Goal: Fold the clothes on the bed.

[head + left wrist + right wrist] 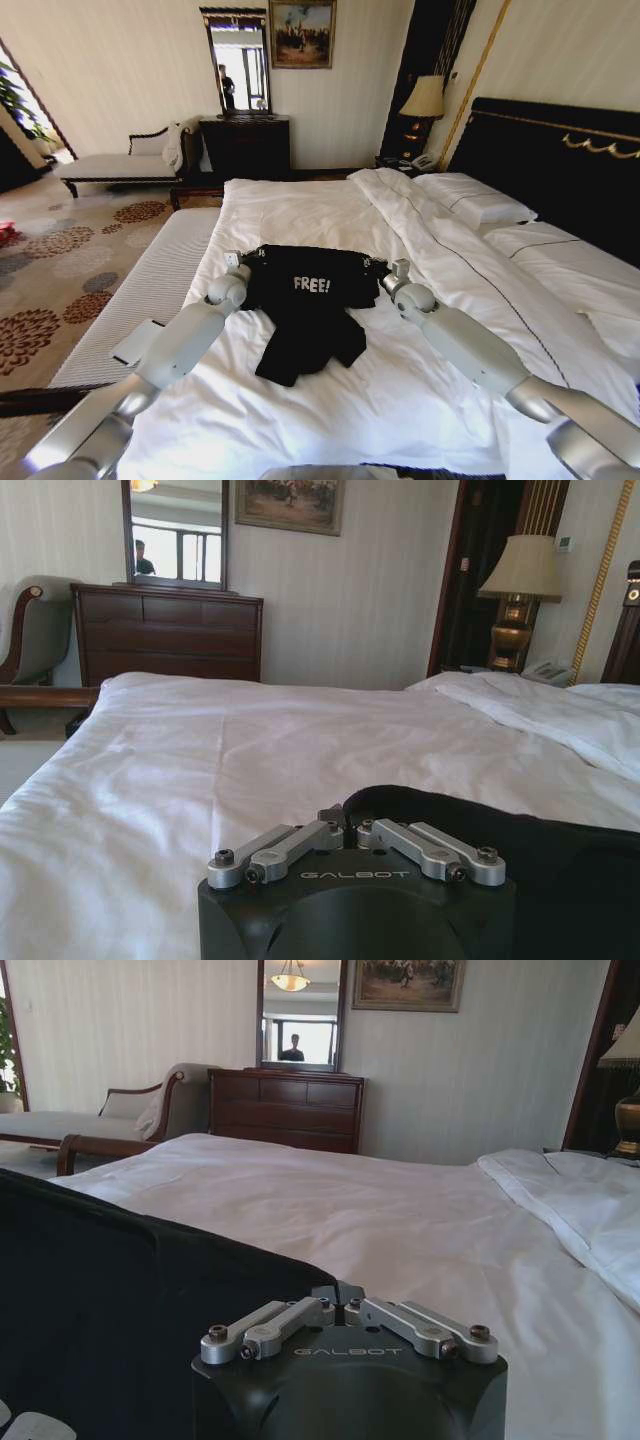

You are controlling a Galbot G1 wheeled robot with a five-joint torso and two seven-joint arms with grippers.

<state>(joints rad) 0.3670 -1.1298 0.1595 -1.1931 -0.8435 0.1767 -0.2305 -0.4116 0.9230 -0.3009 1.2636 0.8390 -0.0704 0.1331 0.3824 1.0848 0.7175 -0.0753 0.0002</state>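
Black T-shirt (305,305) lies mid-bed (300,215) between your grippers, left (233,262) and right (398,270) each clenched on a top corner, its length trailing toward you.

The left gripper (349,827) has its fingers (331,820) pinched together on the raised edge of the black T-shirt (560,850), above the bed (230,750)'s white sheet, with a dark wooden dresser (170,635) beyond.
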